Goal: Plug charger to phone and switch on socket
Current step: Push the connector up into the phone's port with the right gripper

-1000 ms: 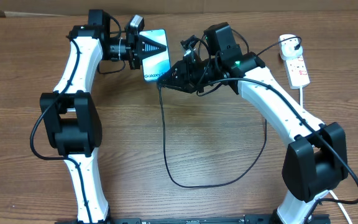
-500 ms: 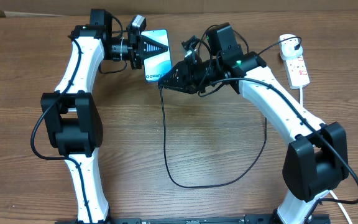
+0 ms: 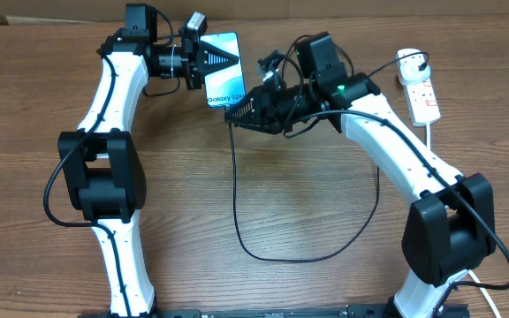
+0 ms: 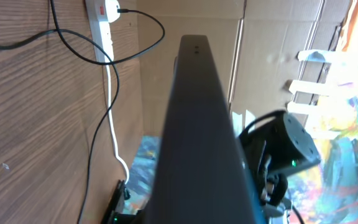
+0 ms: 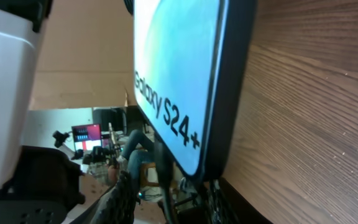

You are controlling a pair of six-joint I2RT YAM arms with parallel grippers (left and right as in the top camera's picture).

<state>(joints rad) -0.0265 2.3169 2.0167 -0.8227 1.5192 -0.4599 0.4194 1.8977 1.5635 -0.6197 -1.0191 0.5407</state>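
1. The phone [image 3: 224,71] is near the table's [image 3: 307,194] far edge, screen facing up. The left gripper [image 3: 203,64] holds it, jaws fully closed on its upper part (the left wrist view shows the phone's dark edge).
2. The charger [image 3: 235,177] meets the phone's lower end. In the right wrist view its black lead runs up to the bottom edge below the "Galaxy S24+" lettering. Whether the tip is seated in the port cannot be told.
3. The right gripper [image 3: 234,112] sits just at that lower end, its jaws either side of the lead. They stand partly open; I cannot tell whether they grip the connector.
4. The step in hand looks like the plugging-in, at or close to its finish. The next move calls for a sure seat, then the right arm backing off without tugging the lead.
5. The socket [image 3: 423,97] lies well apart at the far right, the white adapter [image 3: 410,64] in its far end and its switch not yet reached
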